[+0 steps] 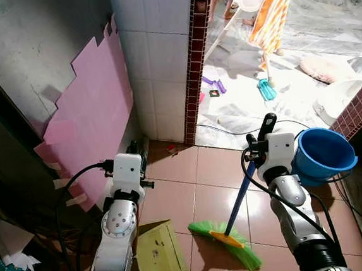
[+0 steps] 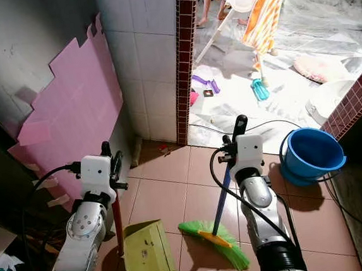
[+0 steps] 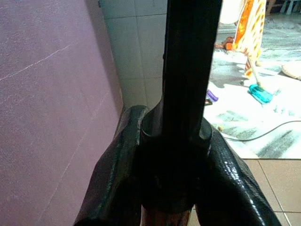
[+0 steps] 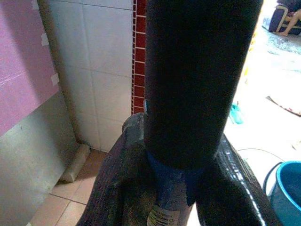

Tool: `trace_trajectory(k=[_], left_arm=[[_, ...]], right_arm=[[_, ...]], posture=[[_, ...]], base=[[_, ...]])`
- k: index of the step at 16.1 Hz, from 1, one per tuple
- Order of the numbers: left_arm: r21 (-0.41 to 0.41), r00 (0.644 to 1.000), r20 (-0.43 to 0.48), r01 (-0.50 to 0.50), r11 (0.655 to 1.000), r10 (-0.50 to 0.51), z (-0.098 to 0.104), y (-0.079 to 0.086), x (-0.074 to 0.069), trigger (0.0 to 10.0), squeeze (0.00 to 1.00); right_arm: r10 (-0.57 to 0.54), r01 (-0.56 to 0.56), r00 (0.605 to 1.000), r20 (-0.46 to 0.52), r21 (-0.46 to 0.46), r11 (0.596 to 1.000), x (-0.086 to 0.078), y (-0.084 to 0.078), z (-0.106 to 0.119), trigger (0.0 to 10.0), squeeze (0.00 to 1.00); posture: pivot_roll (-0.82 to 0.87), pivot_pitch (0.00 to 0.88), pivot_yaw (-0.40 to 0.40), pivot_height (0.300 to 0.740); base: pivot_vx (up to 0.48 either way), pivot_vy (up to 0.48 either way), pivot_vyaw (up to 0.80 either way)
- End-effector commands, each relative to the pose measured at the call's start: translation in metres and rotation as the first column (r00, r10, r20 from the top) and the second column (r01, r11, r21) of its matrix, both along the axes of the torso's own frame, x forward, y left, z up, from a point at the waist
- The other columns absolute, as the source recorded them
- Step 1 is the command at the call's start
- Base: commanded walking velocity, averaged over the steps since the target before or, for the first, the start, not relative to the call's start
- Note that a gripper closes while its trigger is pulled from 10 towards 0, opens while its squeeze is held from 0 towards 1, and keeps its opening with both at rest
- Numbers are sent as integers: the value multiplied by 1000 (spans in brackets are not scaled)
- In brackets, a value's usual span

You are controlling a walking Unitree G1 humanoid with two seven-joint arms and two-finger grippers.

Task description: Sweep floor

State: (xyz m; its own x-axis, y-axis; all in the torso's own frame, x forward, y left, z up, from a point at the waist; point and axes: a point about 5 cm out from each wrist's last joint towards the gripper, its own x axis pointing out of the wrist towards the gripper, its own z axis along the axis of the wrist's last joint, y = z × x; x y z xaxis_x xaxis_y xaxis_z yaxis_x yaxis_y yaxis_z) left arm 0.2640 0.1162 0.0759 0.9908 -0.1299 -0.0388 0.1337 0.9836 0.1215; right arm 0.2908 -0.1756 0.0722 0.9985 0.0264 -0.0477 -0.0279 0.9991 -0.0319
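Note:
My left gripper [image 1: 139, 153] is shut on the dark upright handle [image 3: 188, 70] of a yellow-green dustpan [image 1: 158, 250]. The pan rests on the tan tiles near my left side. My right gripper [image 1: 262, 136] is shut on the black grip [image 4: 197, 84] of a broom, whose blue shaft [image 1: 240, 197] slants down to green bristles [image 1: 225, 236] on the floor just right of the dustpan. A small red scrap [image 1: 171, 149] lies on the tiles by the brick corner, ahead of both tools.
A pink foam sheet [image 1: 91, 118] leans on the left wall. A blue bucket [image 1: 322, 155] stands at right beside my right arm. Past the brick column [image 1: 196, 58], a marble floor holds a black cable [image 1: 231, 131], a teal brush [image 1: 266, 90], a purple item [image 1: 213, 82] and a person's legs [image 2: 211, 6].

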Motion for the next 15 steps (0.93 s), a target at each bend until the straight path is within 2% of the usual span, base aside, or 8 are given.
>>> trace_trajectory(k=[1,15], left_arm=[[-5,999,-31,11,1000,-11,-5,-5,0,10000,0],[-5,999,-36,10,1000,-10,-6,-6,-2,10000,0]], right_arm=[[-10,9,1000,-27,-53,999,0,-10,-3,10000,0],[6,-8,1000,-30,-58,998,1,-8,-3,10000,0]], posture=[[-89,24,-63,740],[-88,21,-70,740]], base=[[0,0,0],[0,0,0]])
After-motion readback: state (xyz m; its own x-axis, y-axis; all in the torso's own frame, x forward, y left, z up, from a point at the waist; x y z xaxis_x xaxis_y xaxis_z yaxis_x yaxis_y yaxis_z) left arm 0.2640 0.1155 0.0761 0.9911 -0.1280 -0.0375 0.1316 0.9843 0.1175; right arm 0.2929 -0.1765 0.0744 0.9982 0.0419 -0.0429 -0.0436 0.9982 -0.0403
